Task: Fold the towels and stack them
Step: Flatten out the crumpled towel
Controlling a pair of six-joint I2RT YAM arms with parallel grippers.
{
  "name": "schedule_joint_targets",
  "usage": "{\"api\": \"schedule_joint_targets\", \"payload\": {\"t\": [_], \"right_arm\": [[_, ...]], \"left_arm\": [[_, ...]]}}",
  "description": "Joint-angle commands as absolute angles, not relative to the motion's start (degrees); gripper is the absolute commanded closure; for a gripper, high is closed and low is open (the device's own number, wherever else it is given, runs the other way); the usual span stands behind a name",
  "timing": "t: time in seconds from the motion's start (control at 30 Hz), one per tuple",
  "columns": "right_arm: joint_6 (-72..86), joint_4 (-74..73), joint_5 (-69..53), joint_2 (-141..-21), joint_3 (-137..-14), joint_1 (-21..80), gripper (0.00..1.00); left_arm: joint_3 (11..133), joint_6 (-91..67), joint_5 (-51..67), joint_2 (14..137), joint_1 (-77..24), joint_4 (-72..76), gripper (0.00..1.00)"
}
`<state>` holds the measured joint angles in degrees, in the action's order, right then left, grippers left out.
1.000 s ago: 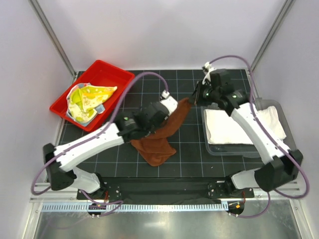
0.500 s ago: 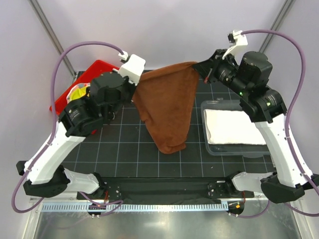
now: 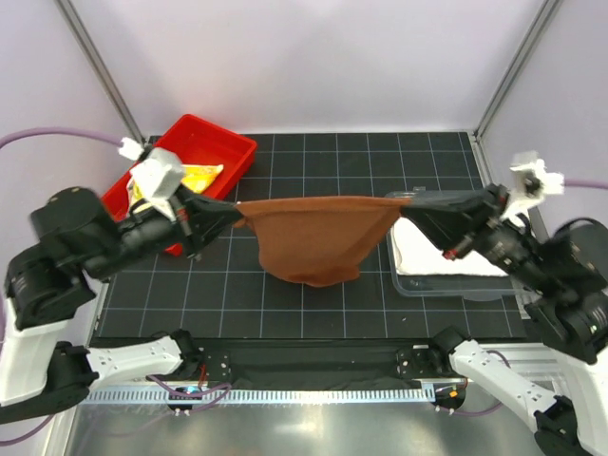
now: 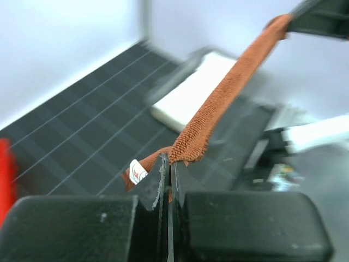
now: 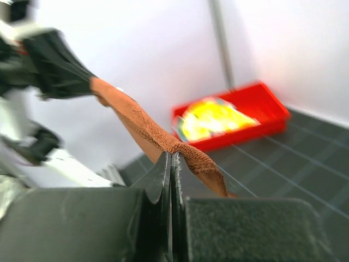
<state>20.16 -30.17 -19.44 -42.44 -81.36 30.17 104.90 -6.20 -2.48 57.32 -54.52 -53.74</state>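
Note:
A brown towel (image 3: 318,237) hangs stretched in the air above the black mat, its top edge pulled taut between both arms. My left gripper (image 3: 235,211) is shut on its left corner, where a small white label (image 4: 136,171) shows beside the fingertips. My right gripper (image 3: 404,201) is shut on the right corner (image 5: 185,150). A folded white towel (image 3: 439,253) lies in the clear plastic bin (image 3: 408,282) at the right. A yellow-green patterned towel (image 3: 201,174) lies in the red tray (image 3: 214,142) at the back left, half hidden by my left arm.
The gridded black mat (image 3: 237,294) covers the table below the hanging cloth. Metal frame posts (image 3: 100,71) rise at the back corners. White walls close the cell on three sides.
Both arms have lifted and swung apart, left going left and right going right. The brown towel went from hanging bunched and slack to hanging spread wide between them.

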Motion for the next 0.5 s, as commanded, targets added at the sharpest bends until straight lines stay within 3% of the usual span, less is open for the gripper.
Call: {"api": "schedule_joint_targets", "payload": {"t": [0.0,0.27,0.47], "right_arm": [[29.8,-14.9,-25.8,-39.9,-79.2,30.1,0.99],[31.6,-9.4,-25.9,-45.6,-87.2,30.2,0.99],[18.7,-22.6,-8.0,-54.0,-92.4,30.1,0.99]], "left_arm": [[105.0,-14.0,10.5,55.2,-54.5,-47.0,1.0],[113.1,-15.5,8.6,60.4,-54.6,-47.1,1.0],[116.4,-7.6,-19.4,67.8,-54.3,-55.3,1.0]]}}
